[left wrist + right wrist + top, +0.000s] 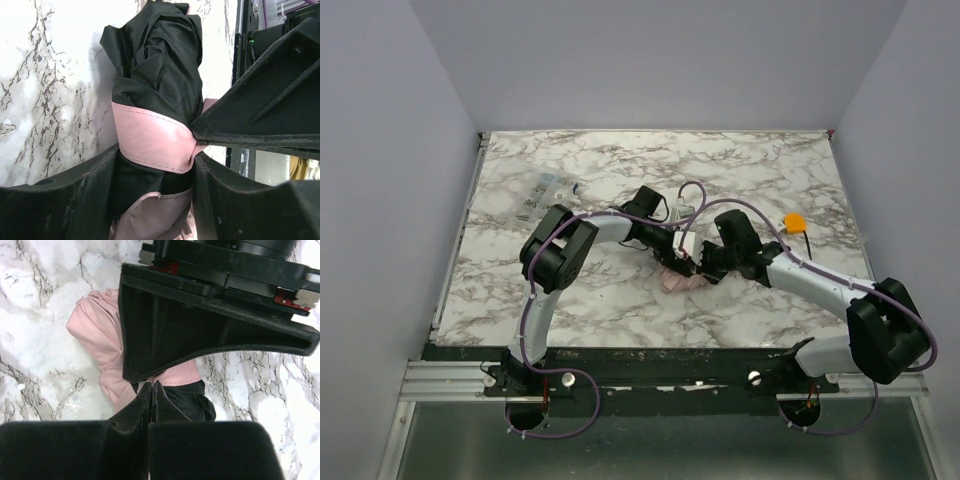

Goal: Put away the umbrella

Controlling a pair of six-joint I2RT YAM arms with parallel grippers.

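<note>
The left claw (156, 165) grips the umbrella (97, 335). The right claw (151, 387) is pinched shut, seemingly on the strap (150, 140); that thin hold may slip under tension.

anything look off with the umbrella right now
Yes: the umbrella at the middle of the table is bunched unevenly, black lining bulging past its pink strap and pink fabric crumpled loose. No tear shows.

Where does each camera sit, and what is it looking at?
Top: above and behind, looking down on the table; left arm and right arm show.
Left wrist: on the left arm, looking along the left claw at the umbrella.
Right wrist: on the right arm, looking down past the right claw.
Shared: both wrist views show the umbrella.
</note>
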